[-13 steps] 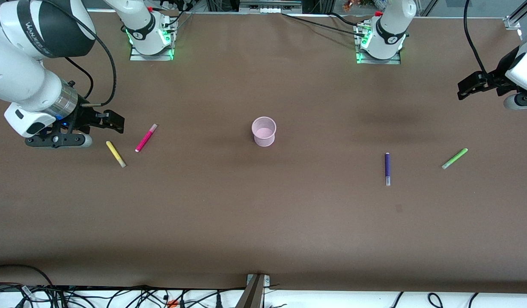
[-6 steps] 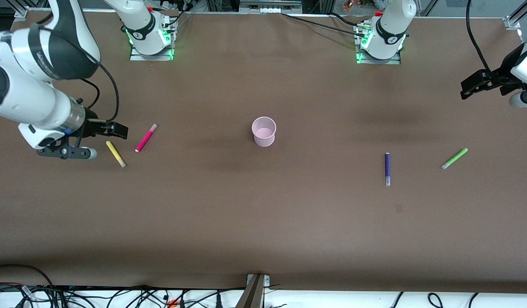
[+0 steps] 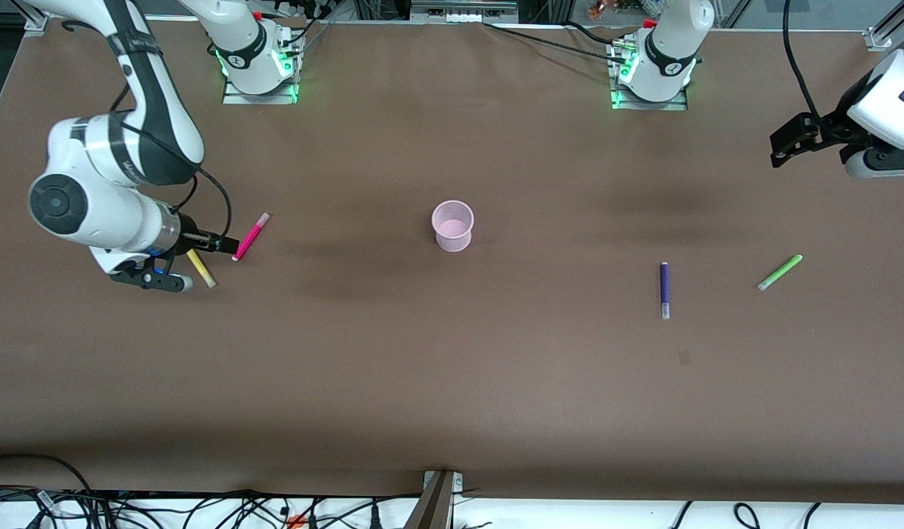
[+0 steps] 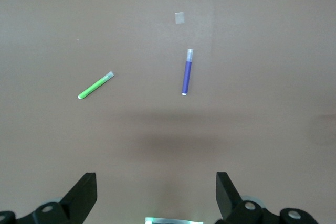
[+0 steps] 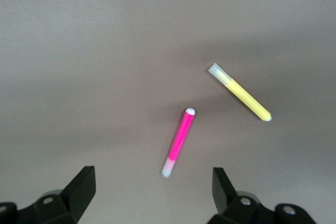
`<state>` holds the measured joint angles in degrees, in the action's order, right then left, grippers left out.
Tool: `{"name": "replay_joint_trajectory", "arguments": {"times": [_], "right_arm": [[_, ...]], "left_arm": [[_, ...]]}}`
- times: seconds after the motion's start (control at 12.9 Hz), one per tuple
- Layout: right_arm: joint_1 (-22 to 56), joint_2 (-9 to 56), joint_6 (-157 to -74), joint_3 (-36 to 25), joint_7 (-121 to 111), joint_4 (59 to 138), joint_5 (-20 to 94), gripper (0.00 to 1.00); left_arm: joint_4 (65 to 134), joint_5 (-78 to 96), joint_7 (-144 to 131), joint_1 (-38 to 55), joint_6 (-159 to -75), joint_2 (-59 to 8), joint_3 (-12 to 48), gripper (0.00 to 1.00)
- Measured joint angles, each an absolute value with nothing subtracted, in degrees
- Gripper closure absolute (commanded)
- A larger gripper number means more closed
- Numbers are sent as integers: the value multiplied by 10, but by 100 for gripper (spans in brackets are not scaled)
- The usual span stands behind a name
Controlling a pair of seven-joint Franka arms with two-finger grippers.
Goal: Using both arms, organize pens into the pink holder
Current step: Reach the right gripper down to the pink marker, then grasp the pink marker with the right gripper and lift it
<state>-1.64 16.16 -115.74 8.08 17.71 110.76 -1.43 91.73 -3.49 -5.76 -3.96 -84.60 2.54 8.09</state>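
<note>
Our right hand [image 3: 215, 242] hung spread over the magenta pen [image 3: 250, 236] — we needed to straddle it squarely; left hand [image 3: 783, 144] waited, spread.

Probably a robotics lab, bolted arm bases [image 3: 259, 70], loose cables [image 3: 202, 507], brown table [image 3: 452, 367]

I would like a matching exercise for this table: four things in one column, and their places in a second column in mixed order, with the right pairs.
Things:
1. magenta pen
2. green pen
3. pink holder
4. purple pen

Places:
A. mid-table, standing upright
B. closest to the left arm's end of the table
C. beside the yellow pen, under the right gripper
D. between the holder and the green pen

Pairs: 1-C, 2-B, 3-A, 4-D
</note>
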Motion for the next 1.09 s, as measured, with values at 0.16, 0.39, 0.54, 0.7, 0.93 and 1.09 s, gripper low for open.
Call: {"name": "replay_joint_trajectory", "arguments": {"times": [0.16, 0.39, 0.54, 0.7, 0.93, 1.09], "right_arm": [[-17, 165, -1239, 73, 178, 1167, -14, 2], [-17, 194, -1317, 61, 178, 1207, -14, 9], [-17, 218, -1329, 55, 177, 1208, -14, 14], [-17, 234, -1333, 53, 177, 1208, -14, 20], [-17, 250, -1345, 52, 177, 1208, -14, 38], [-17, 261, -1347, 52, 178, 1208, -14, 39]], "left_arm": [[915, -35, -58, -40, -846, 26, 82, 0], [915, -35, -58, -43, -846, 25, 82, 0], [915, -33, -58, -43, -845, 25, 82, 0], [915, -9, -63, -44, -847, 25, 79, 0], [915, 14, -66, -62, -854, 25, 75, 0], [915, 14, -66, -63, -854, 25, 77, 0]]}}
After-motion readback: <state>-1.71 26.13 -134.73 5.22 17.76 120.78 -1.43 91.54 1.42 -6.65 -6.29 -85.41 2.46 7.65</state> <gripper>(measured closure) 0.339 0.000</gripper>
